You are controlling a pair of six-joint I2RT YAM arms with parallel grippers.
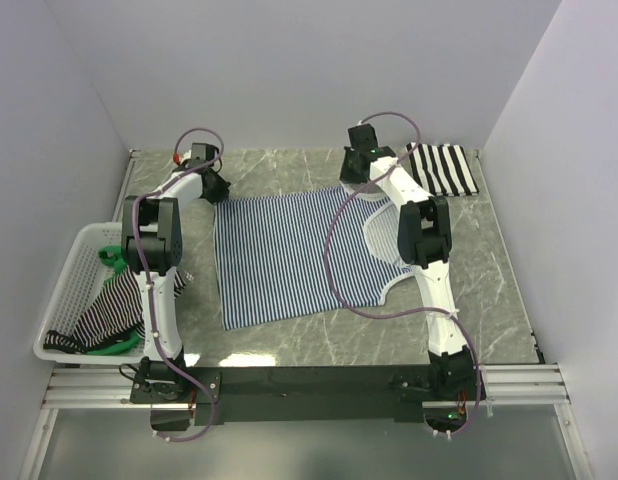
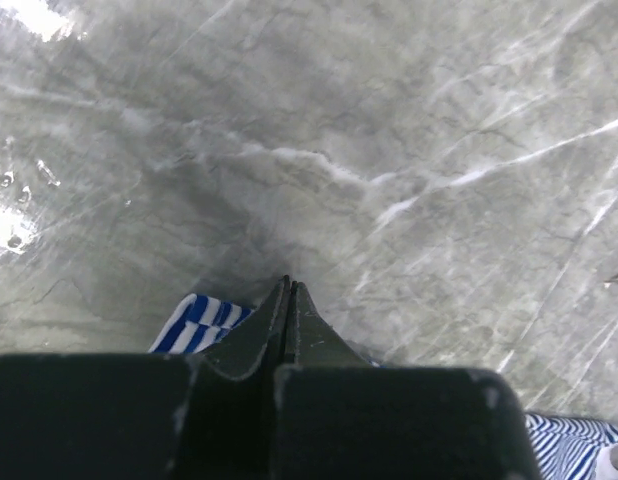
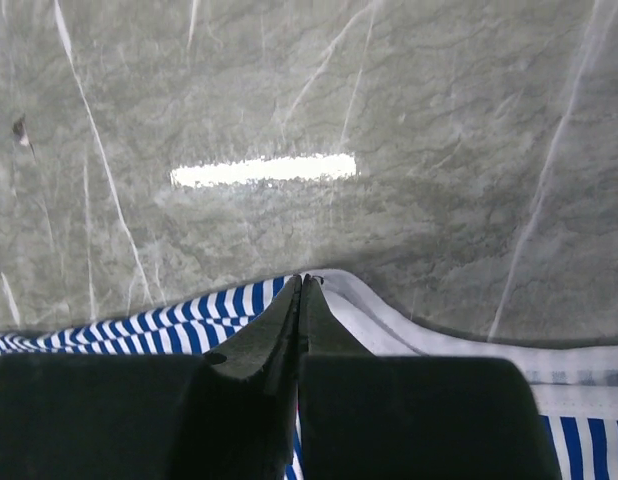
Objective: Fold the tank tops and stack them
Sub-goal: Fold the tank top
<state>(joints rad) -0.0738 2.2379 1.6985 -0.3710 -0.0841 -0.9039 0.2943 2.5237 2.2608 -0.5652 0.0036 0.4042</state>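
A thin navy-and-white striped tank top (image 1: 289, 255) lies spread flat in the middle of the table. My left gripper (image 1: 220, 189) is at its far left corner. In the left wrist view the left gripper (image 2: 289, 287) is shut, with striped cloth (image 2: 196, 321) running under the fingers. My right gripper (image 1: 352, 181) is at the armpit on the far edge. Close up, the right gripper (image 3: 302, 280) is shut on the white-trimmed edge (image 3: 389, 325). A broad black-and-white striped tank top (image 1: 444, 168) lies folded at the back right.
A white mesh basket (image 1: 69, 285) stands at the left edge, holding more striped garments (image 1: 109, 315) and something green (image 1: 111, 257). Walls close in the table on the left, back and right.
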